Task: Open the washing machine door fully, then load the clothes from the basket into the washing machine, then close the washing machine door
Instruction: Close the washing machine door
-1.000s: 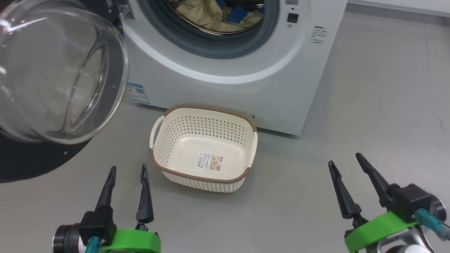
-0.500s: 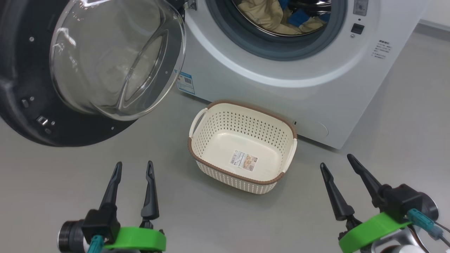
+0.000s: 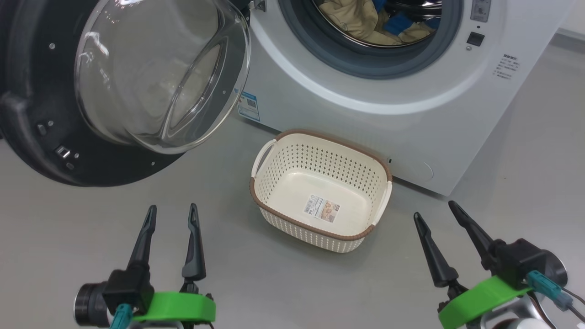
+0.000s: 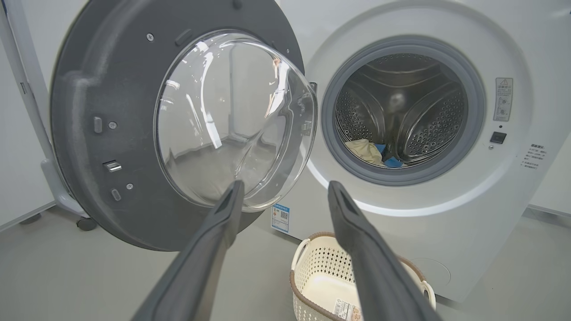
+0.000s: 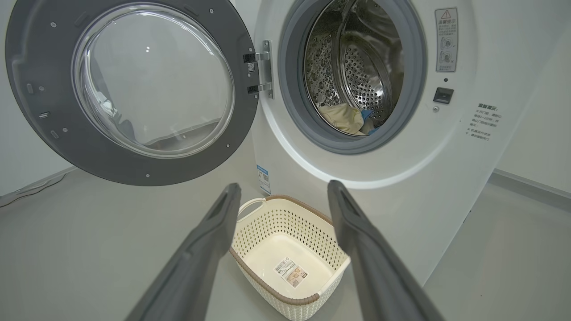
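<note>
I have my left gripper (image 3: 173, 208) and right gripper (image 3: 434, 209) well above the grey floor (image 3: 274, 288), fingers (image 3: 142, 242) of both spread, nothing held. Between them, farther on, stands the cream perforated plastic basket (image 3: 315, 161), just before the big white front-loading washing machine (image 3: 365, 123). Its round black-rimmed glass door (image 3: 32, 91) stands wide open; pale yellow clothes (image 3: 352, 18) lie inside the steel drum (image 5: 357, 58)

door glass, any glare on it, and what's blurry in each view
Head view: bright streaks of glare on the door glass, rest sharp. Left wrist view: the glass mirrors the room, left hand soft. Right wrist view: faint reflections, right hand blurred, basket crisp.
</note>
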### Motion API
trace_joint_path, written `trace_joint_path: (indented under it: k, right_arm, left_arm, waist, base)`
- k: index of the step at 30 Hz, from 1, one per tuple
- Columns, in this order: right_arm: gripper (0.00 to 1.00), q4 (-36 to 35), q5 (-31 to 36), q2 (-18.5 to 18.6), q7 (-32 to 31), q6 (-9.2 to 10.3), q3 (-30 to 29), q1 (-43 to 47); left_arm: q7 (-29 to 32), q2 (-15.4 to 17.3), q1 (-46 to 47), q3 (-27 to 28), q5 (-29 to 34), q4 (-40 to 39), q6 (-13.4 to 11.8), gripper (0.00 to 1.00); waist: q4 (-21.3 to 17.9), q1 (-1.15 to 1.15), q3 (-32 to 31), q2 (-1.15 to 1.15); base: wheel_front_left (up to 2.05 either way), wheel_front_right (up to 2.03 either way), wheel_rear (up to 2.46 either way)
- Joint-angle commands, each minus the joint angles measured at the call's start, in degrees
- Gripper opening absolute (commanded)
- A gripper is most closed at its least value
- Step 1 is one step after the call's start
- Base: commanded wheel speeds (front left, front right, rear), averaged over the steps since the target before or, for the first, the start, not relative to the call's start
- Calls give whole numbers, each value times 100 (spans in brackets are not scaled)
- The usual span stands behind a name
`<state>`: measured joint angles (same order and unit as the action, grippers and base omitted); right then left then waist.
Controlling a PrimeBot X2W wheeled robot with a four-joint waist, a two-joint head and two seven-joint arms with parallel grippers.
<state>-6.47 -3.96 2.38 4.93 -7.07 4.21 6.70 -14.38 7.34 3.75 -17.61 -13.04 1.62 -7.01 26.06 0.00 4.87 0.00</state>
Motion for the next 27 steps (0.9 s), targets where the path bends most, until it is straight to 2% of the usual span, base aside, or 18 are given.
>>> trace_joint_path:
  k: [1,6,7,8,9,12,16,19,20,24,27]
  right_arm:
    - [100,-190,16,51,-3,-42,141,-233]
    - [100,-170,8,55,8,-42,151,-215]
    - [100,-167,8,55,8,-42,151,-213]
    - [100,-165,10,55,8,-42,151,-211]
    - [100,-162,9,55,10,-42,150,-208]
    - [100,-153,6,55,16,-42,147,-198]
    - [100,-141,0,55,20,-42,134,-161]
    - [100,-146,-6,54,17,-42,116,-135]
    - [100,-146,-6,54,17,-42,116,-135]
    - [100,-157,-15,53,8,-42,97,-117]
    - [100,-163,-20,53,2,-42,95,-114]
  left_arm:
    - [-62,-4,176,250,73,-220,36,100]
    - [-62,-36,149,312,106,-217,137,100]
    - [-62,-45,148,321,99,-226,177,85]
    - [-62,-59,145,336,76,-242,221,47]
    - [-62,-66,142,353,71,-250,257,2]
    - [-62,-82,140,387,44,-309,424,0]
    - [-62,-139,131,508,-173,-522,861,0]
    - [-62,-248,67,645,-699,-663,1172,0]
    - [-62,-248,67,645,-699,-663,1172,0]
    - [-62,-281,48,627,-1756,-800,1412,0]
    - [-62,-20,153,403,-2626,-1037,1444,0]
  waist:
    - [-13,0,-10,0]
    - [-56,0,-48,0]
    - [-66,0,-56,0]
    - [-77,0,-63,0]
    - [-86,0,-72,0]
    - [-114,0,-94,0]
    - [-151,0,-153,0]
    - [-165,0,-181,0]
    - [-165,0,-181,0]
    - [-184,0,-208,0]
    - [-204,0,-220,0]
  base:
    - [0,0,0]
    - [0,0,0]
    - [0,0,0]
    - [0,0,0]
    - [0,0,0]
    - [0,0,0]
    - [0,0,0]
    - [0,0,0]
    - [0,0,0]
    - [0,0,0]
    - [0,0,0]
